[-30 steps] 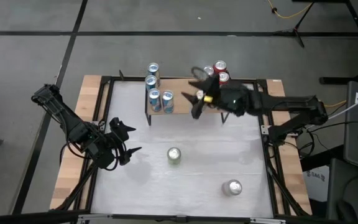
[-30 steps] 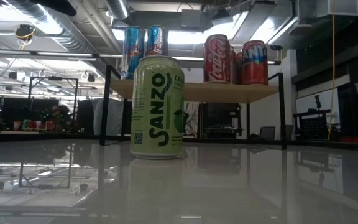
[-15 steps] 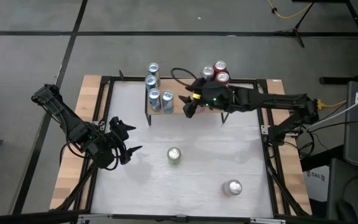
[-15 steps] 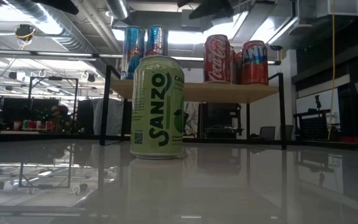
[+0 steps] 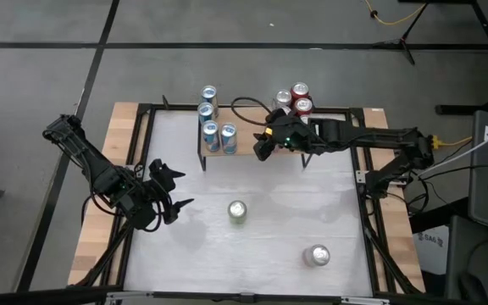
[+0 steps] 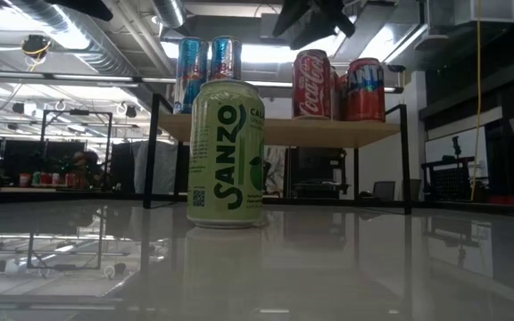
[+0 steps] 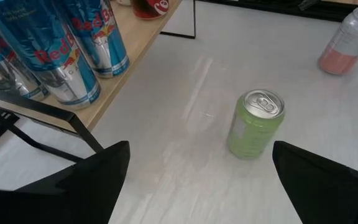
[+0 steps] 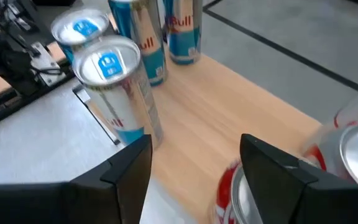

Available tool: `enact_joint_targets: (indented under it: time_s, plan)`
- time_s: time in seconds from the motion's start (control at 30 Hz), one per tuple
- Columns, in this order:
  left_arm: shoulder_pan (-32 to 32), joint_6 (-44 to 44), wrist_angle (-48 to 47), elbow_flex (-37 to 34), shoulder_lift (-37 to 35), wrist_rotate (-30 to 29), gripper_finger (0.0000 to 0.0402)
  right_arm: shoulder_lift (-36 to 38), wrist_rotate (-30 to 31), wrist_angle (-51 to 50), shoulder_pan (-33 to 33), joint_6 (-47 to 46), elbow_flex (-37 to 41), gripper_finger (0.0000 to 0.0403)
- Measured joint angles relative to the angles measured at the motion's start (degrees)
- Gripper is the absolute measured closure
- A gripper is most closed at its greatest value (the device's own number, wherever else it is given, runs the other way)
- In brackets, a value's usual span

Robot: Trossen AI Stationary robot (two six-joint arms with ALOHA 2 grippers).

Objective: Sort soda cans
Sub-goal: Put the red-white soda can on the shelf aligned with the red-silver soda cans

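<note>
A wooden shelf (image 8: pixel 229 106) on a black frame stands at the table's far middle. Several blue-and-silver cans (image 5: pixel 211 131) stand on its left end and red cans (image 5: pixel 302 105) on its right end. A pale green can (image 5: pixel 237 212) stands upright on the table's middle, and a silver-pink can (image 5: pixel 316 254) stands near the front right. My right gripper (image 8: pixel 194 180) is open and empty above the shelf's bare middle (image 5: pixel 261 146), between the blue can (image 8: pixel 114 87) and a red can (image 8: pixel 353 143). My left gripper (image 5: pixel 174 191) is open and empty at the table's left.
The shelf's black frame posts (image 6: pixel 154 152) stand on the table behind the green can (image 6: pixel 227 153). A black frame runs round the table's edges (image 5: pixel 146 114). Bare white table top lies between the two loose cans (image 7: pixel 185 112).
My right gripper has come down toward the shelf's middle and shifted a little toward the table's left, and its fingers now show at the top of the low view. The cans have not moved.
</note>
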State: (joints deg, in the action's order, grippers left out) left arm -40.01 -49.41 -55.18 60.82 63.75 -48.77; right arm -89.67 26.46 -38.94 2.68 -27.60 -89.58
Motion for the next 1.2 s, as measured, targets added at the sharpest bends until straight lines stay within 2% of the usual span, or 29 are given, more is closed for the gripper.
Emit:
enact_joint_targets:
  time_s: [0.77, 1.2]
  plan:
    - [0.00, -0.04, 0.00, 0.00, 0.00, -0.02, 0.0015, 0.10, 0.42, -6.43, -0.02, -4.04, -0.02, 0.0171]
    - [-0.01, -0.05, 0.49, 0.02, 0.00, 0.00, 0.0015, 2.82, 1.28, -10.84, -0.02, -4.47, 0.00, 0.0171]
